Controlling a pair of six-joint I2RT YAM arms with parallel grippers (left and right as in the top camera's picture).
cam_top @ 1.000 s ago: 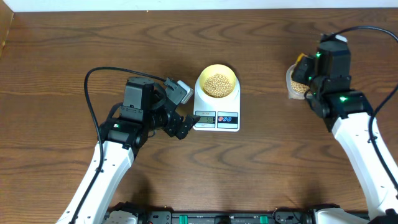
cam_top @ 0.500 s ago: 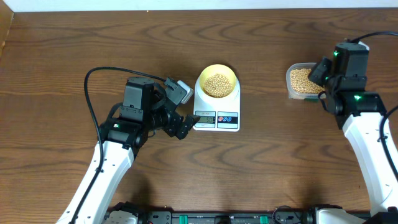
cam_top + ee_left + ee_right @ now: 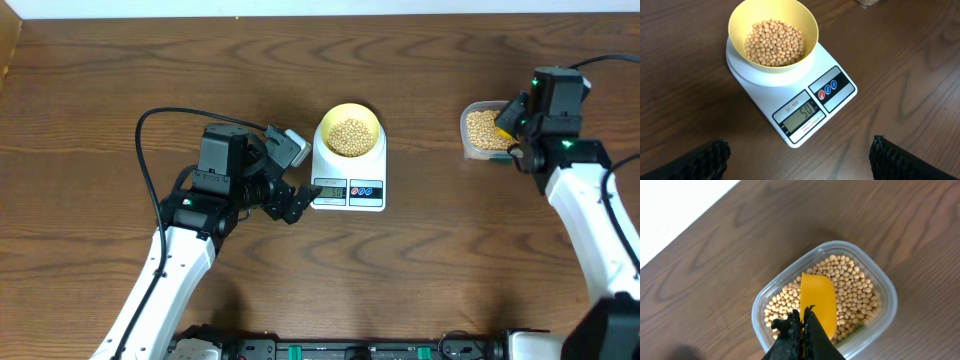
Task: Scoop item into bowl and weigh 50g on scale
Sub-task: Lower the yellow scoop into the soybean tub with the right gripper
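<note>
The pale yellow bowl (image 3: 772, 35) sat on the round plate at the far end of the white scale (image 3: 805, 105), filled partway with small tan beans (image 3: 774, 42), and the display at the scale's front read 50. The left gripper (image 3: 296, 177) hung just beside the scale's left edge with its fingers spread wide and nothing between them. From its wrist view the bowl and scale lay ahead of the two dark fingertips, apart from both and touched by neither. Well off to the right, a clear plastic tub (image 3: 892, 300) held more of the beans (image 3: 855, 290). The right gripper (image 3: 803, 325) was over the right side of this tub, its fingers clenched tight on the near end of a yellow scoop (image 3: 818, 305). The scoop's handle was hidden under the fingertips. The scoop's blade reached forward from the fingers across the middle of the tub, low over the beans, and whether it touched them could not be told. The tub stood on the brown wooden table (image 3: 430, 270), well apart from the scale.
</note>
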